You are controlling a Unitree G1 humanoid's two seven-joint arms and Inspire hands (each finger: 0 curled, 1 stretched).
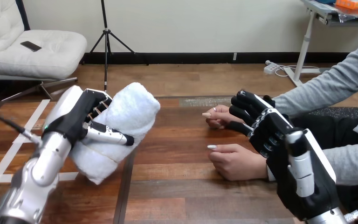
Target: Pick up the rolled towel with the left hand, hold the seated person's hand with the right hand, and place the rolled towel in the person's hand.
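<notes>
Left hand [72, 119] grips the rolled towel [130, 114], its long axis rising rightward.

rolled towel [131, 111] white terry cloth, fluffy, rough nap; worktop [182, 186] dark wood planks, smooth, slight sheen; left hand [76, 120] and right hand [284, 158] matt black plastic with glossy white shells; left forearm [37, 172] brushed silver metal; person's sleeve [326, 88] grey knit.

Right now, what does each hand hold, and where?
The left hand grips the rolled towel's middle. The right hand is beside the person's nearer hand; it holds nothing.
</notes>
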